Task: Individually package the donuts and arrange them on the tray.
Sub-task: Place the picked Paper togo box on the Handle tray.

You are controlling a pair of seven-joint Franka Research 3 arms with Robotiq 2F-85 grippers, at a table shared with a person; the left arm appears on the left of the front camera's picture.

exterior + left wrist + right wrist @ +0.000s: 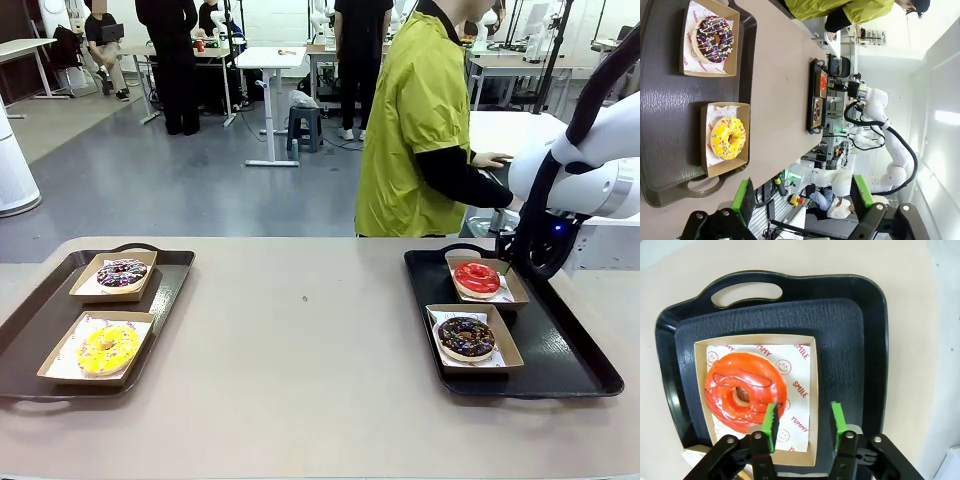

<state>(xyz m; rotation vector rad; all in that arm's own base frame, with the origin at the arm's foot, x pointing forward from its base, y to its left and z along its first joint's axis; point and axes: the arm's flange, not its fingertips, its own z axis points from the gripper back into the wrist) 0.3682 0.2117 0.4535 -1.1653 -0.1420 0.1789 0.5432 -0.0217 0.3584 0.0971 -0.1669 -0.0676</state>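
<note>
1. On the left, we see a dark tray [170, 275] holding two cardboard boxes. The far box at 12 o'clock on that tray carries the chocolate donut with coloured sprinkles [122, 272]; the near box at 6 o'clock carries the yellow donut [107, 348].
2. Our left gripper [802, 200] hangs off to the side of this tray, its green pads [744, 199] set wide apart with nothing between them. From its wrist camera the yellow donut [728, 138] lies just ahead of the pads, and the sprinkled chocolate one [714, 39] sits beyond it.
3. In the middle, the beige table [300, 340] separates the two trays.
4. On the right, a black tray [565, 350] holds two more boxes: the red donut [477, 278] at 12 o'clock and the dark chocolate donut [466, 337] at 6 o'clock.
5. Our right gripper [803, 422] hovers over the red donut's box [812, 390], fingers parted and holding nothing. One pad [771, 421] overlaps the red donut's [745, 390] edge; the other sits past the box wall, over the tray [850, 340].
6. At 1 o'clock beyond the table, a person in a yellow-green top [415, 130] faces right.
</note>
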